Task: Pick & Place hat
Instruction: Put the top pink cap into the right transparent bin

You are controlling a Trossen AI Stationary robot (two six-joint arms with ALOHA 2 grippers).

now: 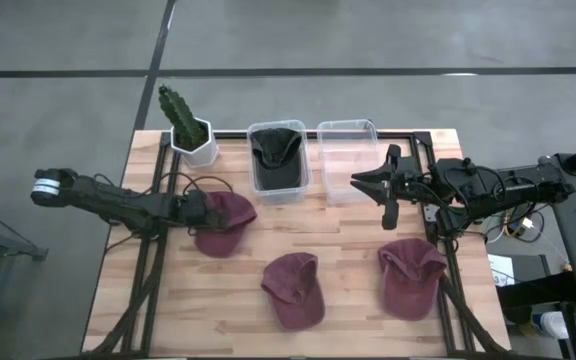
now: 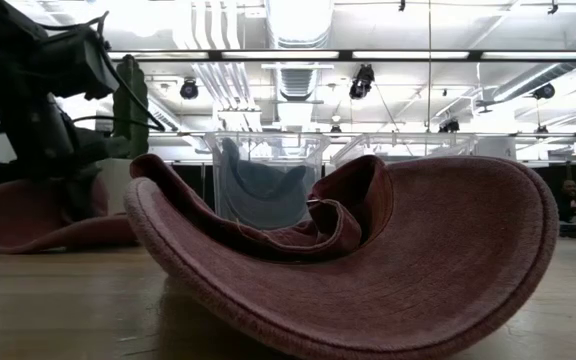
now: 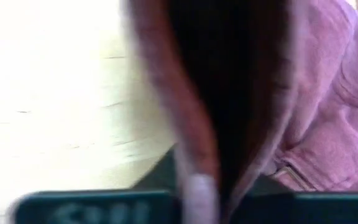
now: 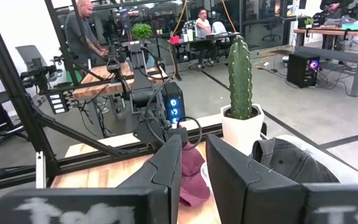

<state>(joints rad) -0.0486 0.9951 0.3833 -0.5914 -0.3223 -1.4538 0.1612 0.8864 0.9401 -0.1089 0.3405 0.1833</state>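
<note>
My left hand (image 1: 200,210) clamped on edge of maroon hat (image 1: 223,223), left side of tabletop (image 1: 358,300). Right hand (image 1: 373,184) nearly closed, hovering by empty bin (image 1: 348,160). One dark hat (image 1: 277,152) already binned; three maroon ones still out, so early days imo.

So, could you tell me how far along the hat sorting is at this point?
One dark hat already sits in the left clear bin; the second clear bin holds nothing yet. In hand: the left gripper is at the left maroon hat, whose fabric fills its wrist view. The right gripper hovers nearly closed by the bins. The middle maroon hat and right maroon hat remain on the table.
</note>
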